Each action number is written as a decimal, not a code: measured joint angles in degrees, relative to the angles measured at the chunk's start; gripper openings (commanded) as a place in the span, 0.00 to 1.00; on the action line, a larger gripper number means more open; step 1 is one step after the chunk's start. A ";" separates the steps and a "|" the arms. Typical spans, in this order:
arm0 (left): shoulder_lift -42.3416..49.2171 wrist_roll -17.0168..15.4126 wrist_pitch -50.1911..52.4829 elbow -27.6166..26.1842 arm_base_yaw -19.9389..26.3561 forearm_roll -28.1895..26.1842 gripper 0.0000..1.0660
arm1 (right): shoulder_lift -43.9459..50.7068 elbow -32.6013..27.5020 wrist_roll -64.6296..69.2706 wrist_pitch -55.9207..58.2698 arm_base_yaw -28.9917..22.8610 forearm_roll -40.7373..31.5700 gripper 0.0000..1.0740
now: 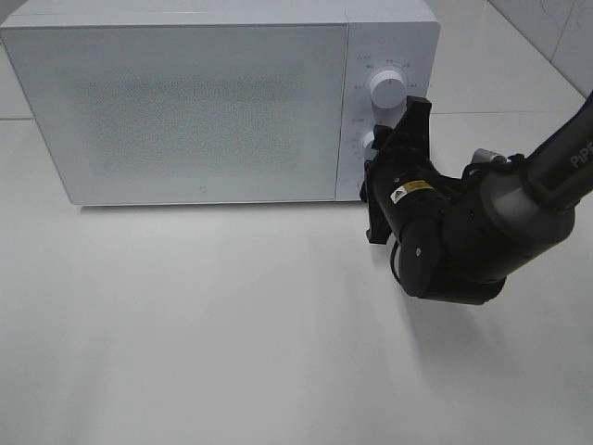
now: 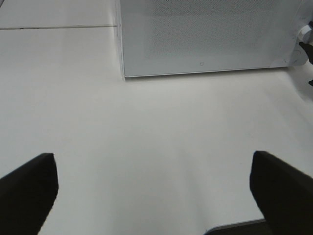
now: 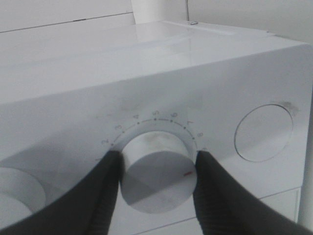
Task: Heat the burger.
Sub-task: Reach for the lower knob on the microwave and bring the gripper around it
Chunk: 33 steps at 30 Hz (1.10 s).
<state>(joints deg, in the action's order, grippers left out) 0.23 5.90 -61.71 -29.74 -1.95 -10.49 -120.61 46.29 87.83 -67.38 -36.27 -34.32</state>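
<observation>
Burger unseen; right fingers (image 3: 100,196) grip microwave (image 1: 185,102) dial (image 3: 156,171); left fingers (image 2: 27,191) wide apart, empty.

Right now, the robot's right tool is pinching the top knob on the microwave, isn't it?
Not quite. The right tool is pinching the lower knob, not the top one. The high camera shows the top knob on the microwave with nothing touching it.

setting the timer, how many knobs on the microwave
2. The upper knob sits free on the control panel; the lower knob, just below it, is gripped by the right end effector. No others show.
</observation>
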 measured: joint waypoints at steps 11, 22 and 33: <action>0.00 0.00 0.00 0.00 0.00 0.00 0.94 | 0.00 0.00 -0.74 0.00 0.00 -0.46 0.22; 0.00 0.00 0.00 0.00 0.00 0.00 0.94 | 0.00 0.57 -7.05 0.17 -0.52 -4.01 0.50; 0.00 0.00 0.00 0.00 0.00 0.06 0.94 | 0.11 1.03 -13.52 -0.11 -1.49 -6.07 0.69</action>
<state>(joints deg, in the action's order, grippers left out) 0.23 5.90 -61.71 -29.74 -1.95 -10.43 -120.49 47.33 74.31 -67.49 -37.76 -40.39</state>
